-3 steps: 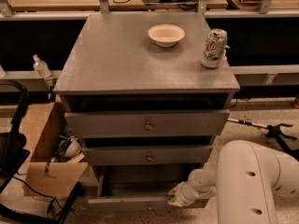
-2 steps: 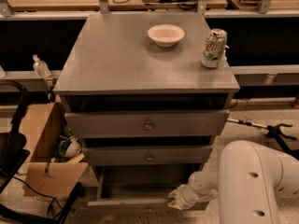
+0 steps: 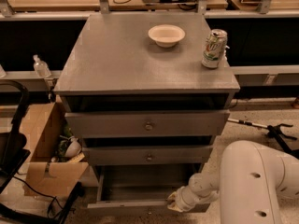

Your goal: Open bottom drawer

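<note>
The bottom drawer (image 3: 135,206) sits at the lower centre of the frame, pulled out from under the middle drawer (image 3: 149,155) so that its dark interior shows. Compared with a second ago its front panel lies a little lower in the frame, so it has slid slightly further out. The gripper (image 3: 174,204) has travelled with it, down and a touch left, and is now at the right part of the panel's front edge, at the end of the white arm (image 3: 252,185) entering from the lower right. How wide it is open, and whether it truly has hold of the panel, cannot be told. The opening looks well underway; a further pull should finish it.
</note>
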`<state>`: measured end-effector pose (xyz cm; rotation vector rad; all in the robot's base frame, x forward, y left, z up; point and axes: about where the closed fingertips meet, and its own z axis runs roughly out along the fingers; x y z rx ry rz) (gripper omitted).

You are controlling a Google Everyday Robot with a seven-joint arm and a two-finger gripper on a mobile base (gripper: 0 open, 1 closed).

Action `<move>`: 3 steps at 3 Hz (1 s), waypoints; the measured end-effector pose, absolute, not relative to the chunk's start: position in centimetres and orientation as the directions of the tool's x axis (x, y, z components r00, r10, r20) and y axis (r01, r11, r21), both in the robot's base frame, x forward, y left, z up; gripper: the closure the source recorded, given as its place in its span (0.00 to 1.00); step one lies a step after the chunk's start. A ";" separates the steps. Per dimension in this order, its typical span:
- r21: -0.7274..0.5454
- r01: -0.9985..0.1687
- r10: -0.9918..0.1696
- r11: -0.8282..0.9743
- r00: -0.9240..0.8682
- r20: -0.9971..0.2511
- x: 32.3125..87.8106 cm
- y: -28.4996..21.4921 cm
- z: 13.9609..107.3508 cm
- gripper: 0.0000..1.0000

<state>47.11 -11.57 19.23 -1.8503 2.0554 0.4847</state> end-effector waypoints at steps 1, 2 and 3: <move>0.030 -0.995 -0.882 0.097 -0.100 -0.461 47.1 -11.6 19.2 1.00; 0.044 -0.995 -0.879 0.085 -0.095 -0.466 45.8 -11.3 19.3 1.00; 0.044 -0.995 -0.879 0.085 -0.095 -0.466 45.8 -11.3 19.3 1.00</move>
